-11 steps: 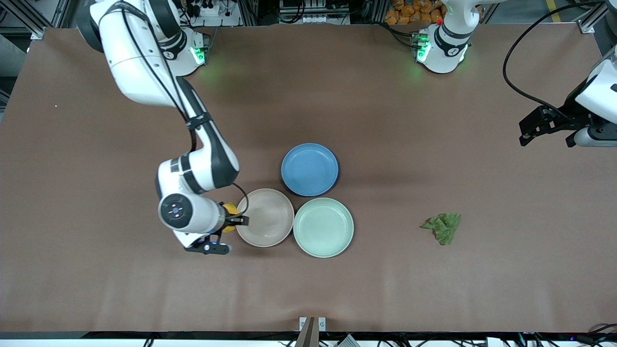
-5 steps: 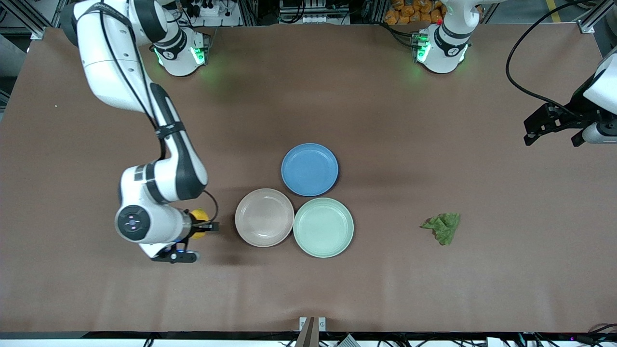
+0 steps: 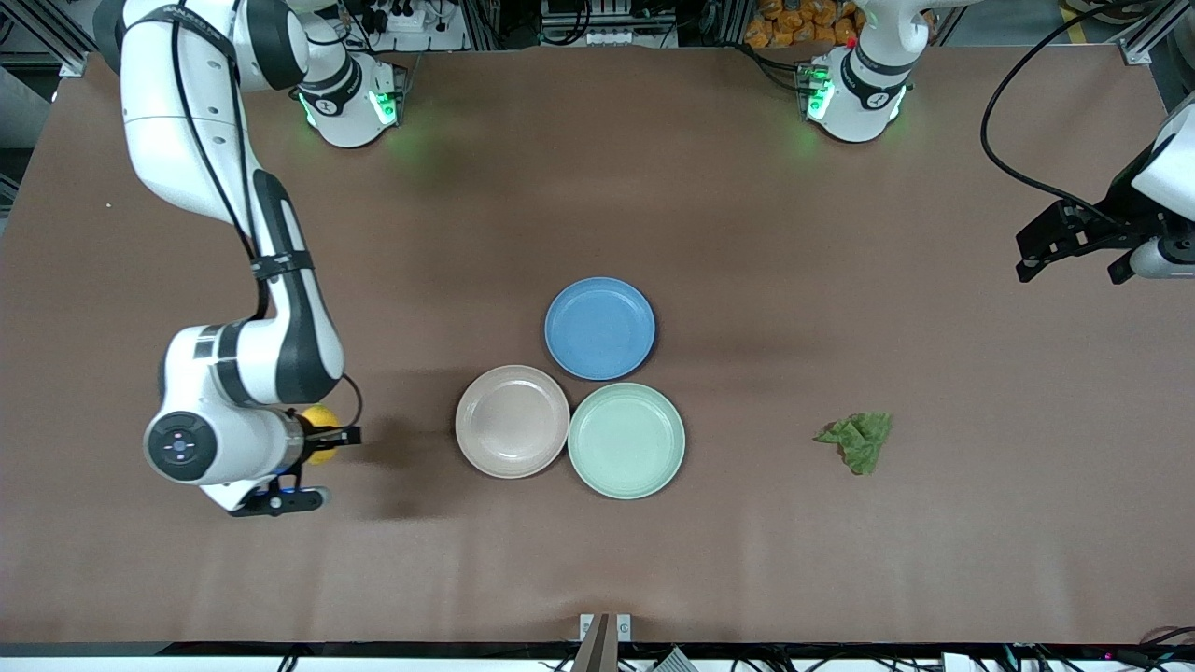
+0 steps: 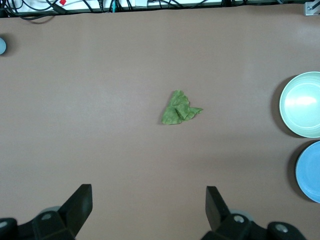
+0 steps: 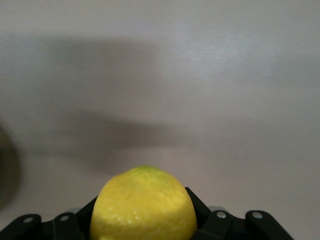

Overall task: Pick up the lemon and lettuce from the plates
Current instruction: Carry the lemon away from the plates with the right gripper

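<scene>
No readable text, labels or numbers on anything here

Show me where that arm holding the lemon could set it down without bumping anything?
The right gripper holds the lemon over bare table at the right arm's end, free space. Bare table also lies between the green plate and the lettuce. It is crowded where the beige plate, green plate and blue plate cluster.

The small oval yellow lemon [image 3: 320,444] is sitting clamped in the right gripper [image 3: 329,442] over bare table toward the right arm's end; the wrinkly dark-green lettuce leaf [image 3: 857,439] is lying flat on the table, well apart from the touching beige-pink plate [image 3: 513,421] and mint-green plate [image 3: 626,440], both sitting bare.
</scene>
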`<action>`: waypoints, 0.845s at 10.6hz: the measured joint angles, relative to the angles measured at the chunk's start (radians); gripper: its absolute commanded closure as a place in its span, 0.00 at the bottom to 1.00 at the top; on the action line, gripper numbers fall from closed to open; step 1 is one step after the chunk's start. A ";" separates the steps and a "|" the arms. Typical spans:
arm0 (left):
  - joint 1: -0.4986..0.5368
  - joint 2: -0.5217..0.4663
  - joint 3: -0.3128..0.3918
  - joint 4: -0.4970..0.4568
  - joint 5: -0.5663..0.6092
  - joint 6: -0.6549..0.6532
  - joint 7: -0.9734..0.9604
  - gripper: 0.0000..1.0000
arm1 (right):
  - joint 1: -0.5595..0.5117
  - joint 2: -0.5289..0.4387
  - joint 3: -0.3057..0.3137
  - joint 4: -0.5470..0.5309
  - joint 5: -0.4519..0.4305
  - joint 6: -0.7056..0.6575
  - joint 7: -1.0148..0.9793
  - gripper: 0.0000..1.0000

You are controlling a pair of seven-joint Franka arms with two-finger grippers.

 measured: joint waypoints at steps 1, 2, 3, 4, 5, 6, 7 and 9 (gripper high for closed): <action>0.000 0.000 0.000 0.000 0.000 0.000 0.000 0.00 | -0.001 -0.006 -0.022 0.001 0.000 -0.010 -0.025 0.55; 0.000 0.001 0.000 0.000 0.000 0.000 0.000 0.00 | -0.003 -0.016 -0.033 0.001 0.000 -0.016 -0.036 0.55; 0.000 0.001 0.000 0.000 0.000 0.000 0.000 0.00 | -0.014 -0.027 -0.034 0.000 0.000 -0.021 -0.037 0.55; 0.000 0.002 0.000 0.000 0.000 0.000 0.000 0.00 | -0.038 -0.039 -0.024 -0.002 0.000 -0.021 -0.048 0.55; 0.000 0.004 0.000 0.000 0.000 0.000 0.000 0.00 | -0.064 -0.053 -0.012 -0.012 0.000 -0.020 -0.061 0.55; 0.000 0.007 0.000 0.000 0.000 0.000 0.000 0.00 | -0.090 -0.072 0.000 -0.032 0.000 -0.010 -0.070 0.55; 0.000 0.008 0.000 0.000 0.000 0.000 0.000 0.00 | -0.113 -0.098 0.015 -0.072 -0.002 0.017 -0.080 0.54; 0.000 0.009 0.000 0.000 0.000 0.000 0.000 0.00 | -0.143 -0.177 0.052 -0.200 -0.054 0.100 -0.087 0.54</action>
